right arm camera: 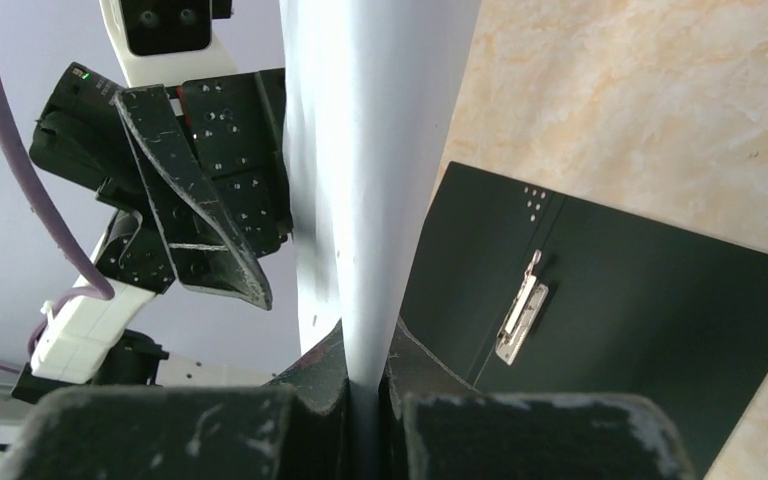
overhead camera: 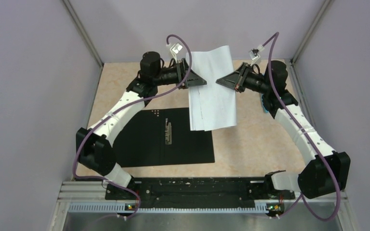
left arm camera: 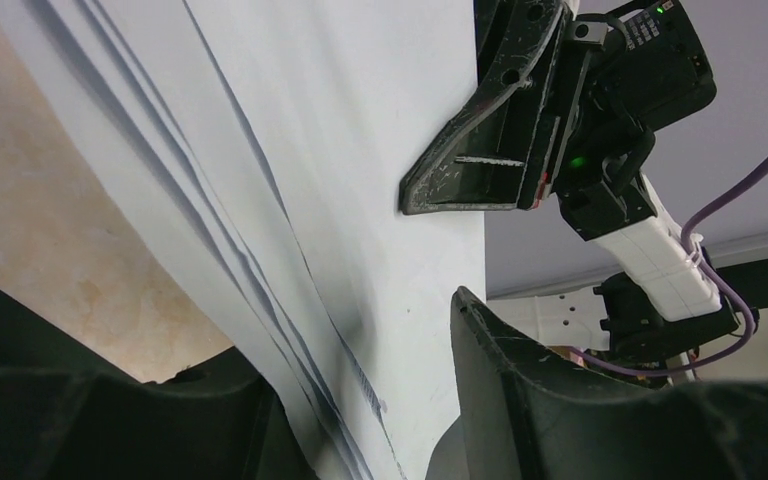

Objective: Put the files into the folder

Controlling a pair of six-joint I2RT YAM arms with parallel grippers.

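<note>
The files (overhead camera: pixel 212 91) are a few white sheets held upright in the air above the table's far middle. My right gripper (overhead camera: pixel 220 82) is shut on their right edge; in the right wrist view the sheets (right arm camera: pixel 370 150) run straight into its closed jaws (right arm camera: pixel 368 350). My left gripper (overhead camera: pixel 200 81) is at their left edge. In the left wrist view its jaws (left arm camera: pixel 360 340) stand apart with the sheets (left arm camera: pixel 340 150) passing between them. The folder (overhead camera: pixel 164 139) lies open on the table, black inside up, below and left of the sheets. It also shows in the right wrist view (right arm camera: pixel 640 300).
A metal clip (overhead camera: pixel 167 131) sits along the folder's fold, also seen in the right wrist view (right arm camera: pixel 520 315). A small blue object (overhead camera: pixel 265 108) lies by the right arm. Purple walls and metal posts close in the beige table (overhead camera: pixel 250 139).
</note>
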